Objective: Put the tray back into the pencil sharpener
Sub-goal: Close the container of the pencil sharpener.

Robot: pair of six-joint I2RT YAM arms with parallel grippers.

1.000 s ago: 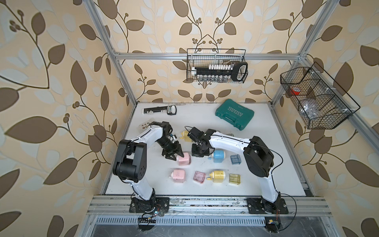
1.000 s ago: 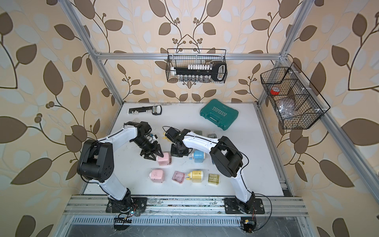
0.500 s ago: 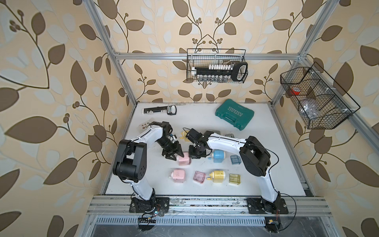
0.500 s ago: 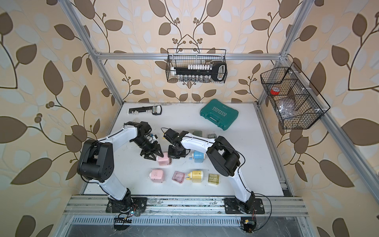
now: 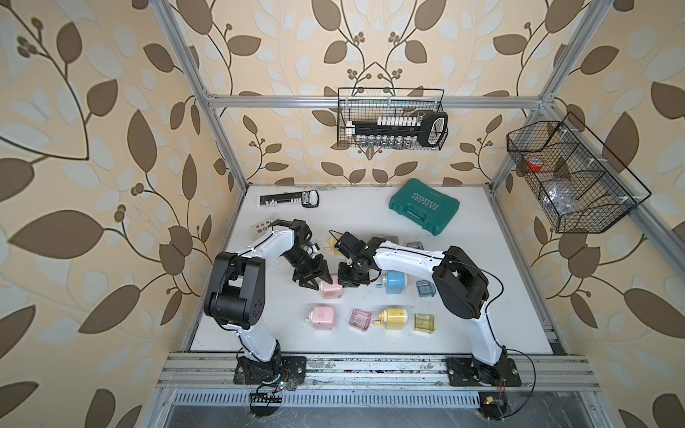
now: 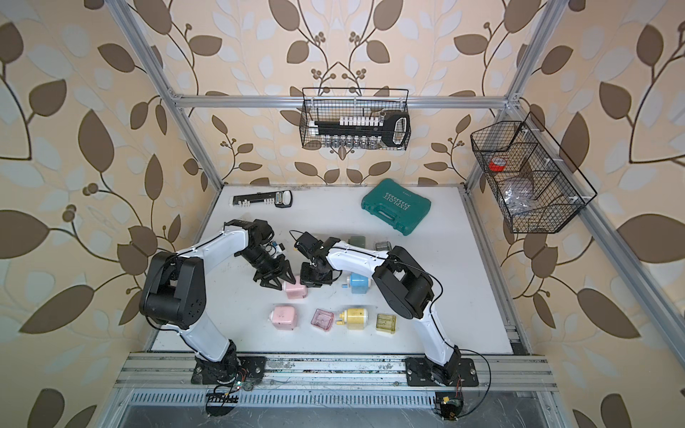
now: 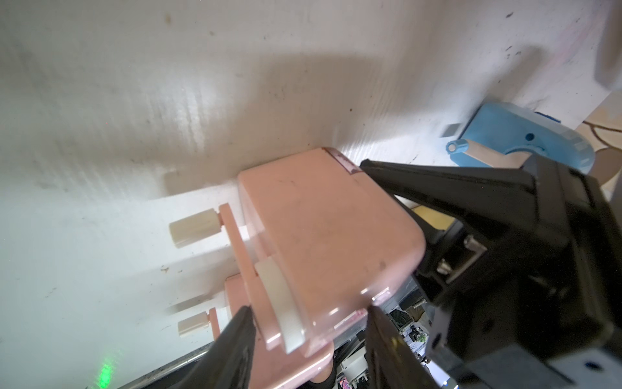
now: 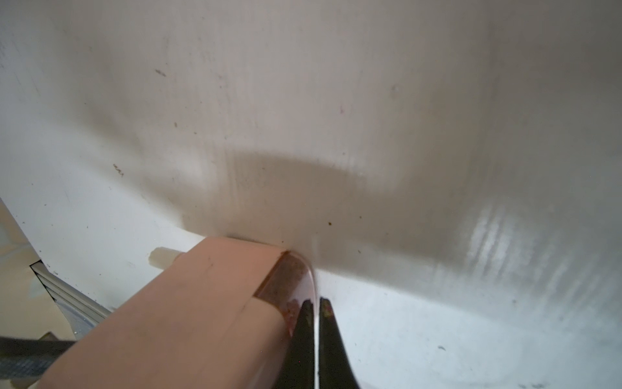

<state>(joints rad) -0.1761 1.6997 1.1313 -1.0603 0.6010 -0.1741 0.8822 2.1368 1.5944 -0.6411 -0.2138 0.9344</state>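
1. The left gripper (image 5: 319,283) and the right gripper (image 5: 348,281) flank a pink sharpener (image 5: 331,291), each touching it.
2. A blue sharpener (image 5: 396,282) lies just beside the right gripper.
3. In the front row are a second pink sharpener (image 5: 321,317), a pink tray (image 5: 360,320), a yellow sharpener (image 5: 394,318) and a yellow tray (image 5: 424,324).

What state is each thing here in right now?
Held sharpener: clamped, slot nearly filled.
Tray: almost fully in, a strip showing.
Left end effector: shut on held sharpener.
Right end effector: shut on tray wall.
Spare pink tray: lying loose.
Blue tray: lying loose.
Yellow tray: lying loose.
Case: closed.
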